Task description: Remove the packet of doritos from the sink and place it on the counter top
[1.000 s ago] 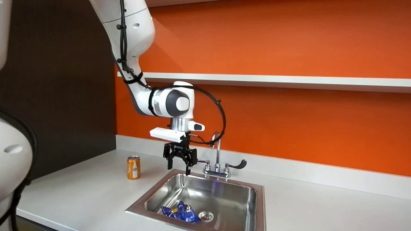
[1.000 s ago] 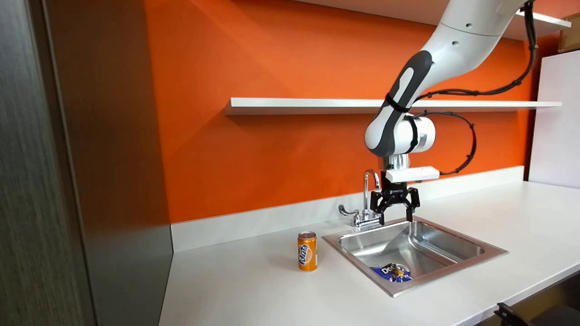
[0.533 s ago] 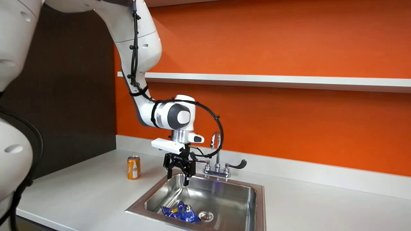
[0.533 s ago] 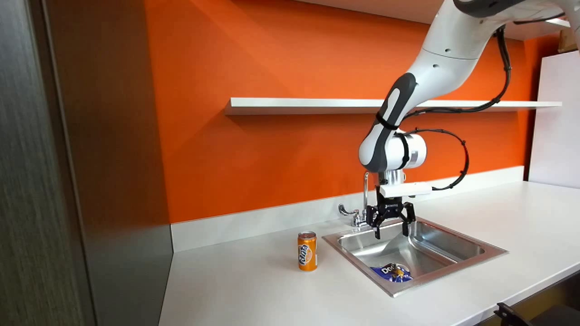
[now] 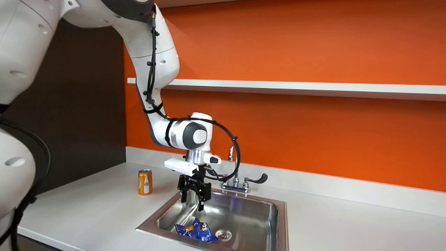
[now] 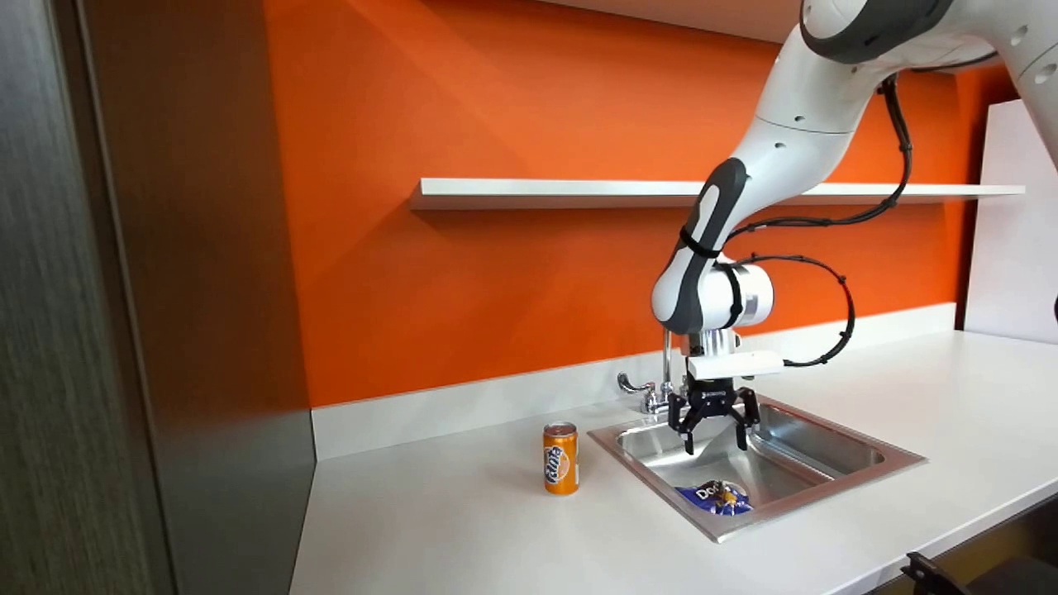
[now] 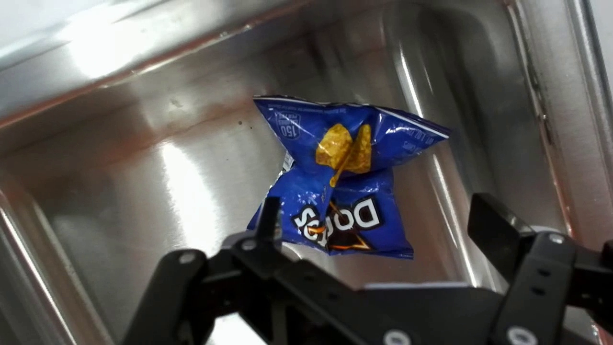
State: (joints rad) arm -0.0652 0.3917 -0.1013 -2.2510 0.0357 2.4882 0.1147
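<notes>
Packet of doritos (image 7: 337,184), blue and crumpled, lies on the floor of the steel sink (image 5: 282,223) near the drain (image 5: 223,235), below the black gripper (image 6: 715,442) in both exterior views. Seen from the wrist, most of the packet shows between the two fingers (image 7: 493,235) and up past their tips, with one fingertip in front of its lower left edge. The jaws stand spread wide, above and apart from the packet. An orange can (image 6: 561,463) stands upright on the pale counter top (image 6: 446,529) near the sink, and a chrome faucet (image 5: 235,188) rises at the sink's back edge.
</notes>
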